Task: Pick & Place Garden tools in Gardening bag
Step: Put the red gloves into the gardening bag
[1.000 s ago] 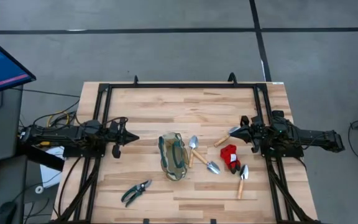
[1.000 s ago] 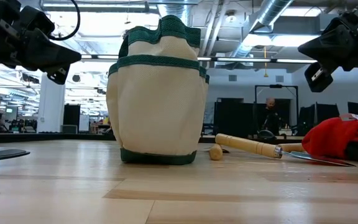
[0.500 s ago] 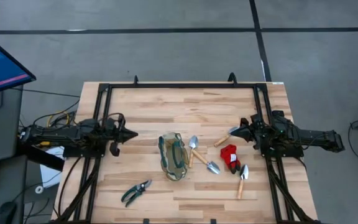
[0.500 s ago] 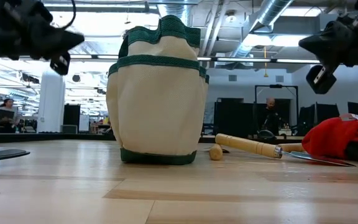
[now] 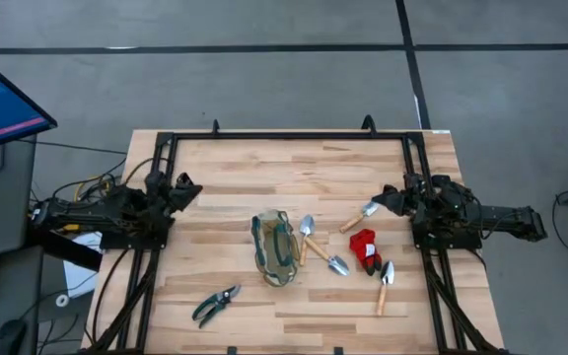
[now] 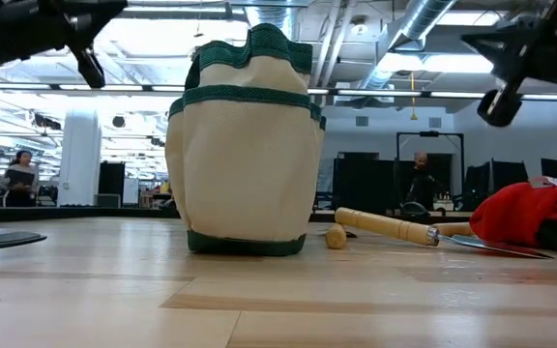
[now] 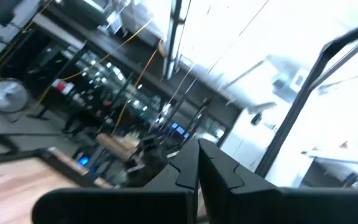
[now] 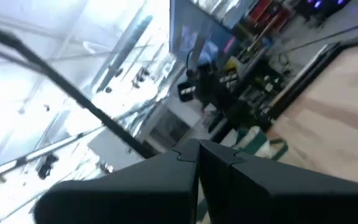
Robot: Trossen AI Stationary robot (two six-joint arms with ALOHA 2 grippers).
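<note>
At centre of the high view, on the counter (image 5: 264,158): bag (image 5: 273,248), upright, mouth up. Just right of it, two trowels (image 5: 321,248) crossed; a third tool (image 5: 356,218) nearer my right arm; red item (image 5: 364,247); another trowel (image 5: 386,284) at lower right. Shears (image 5: 216,304) lie apart at lower left. Nothing is in the bag that I can see; none held.

Change: over the last second both my arms have drawn back toward the counter's side edges and tipped upward. Left tool (image 5: 187,189) now sits at mid-left, right tool (image 5: 381,201) at mid-right; each pinched shut and empty. My reading: no pick has begun; I must come back down.

Views compared: the high view gives the whole layout. The low view alone shows the bag (image 6: 246,145) standing tall and a trowel handle (image 6: 380,227) lying flat beside it. Both wrist views point off at the room, with meeting fingers (image 7: 197,171) (image 8: 197,155) only.
</note>
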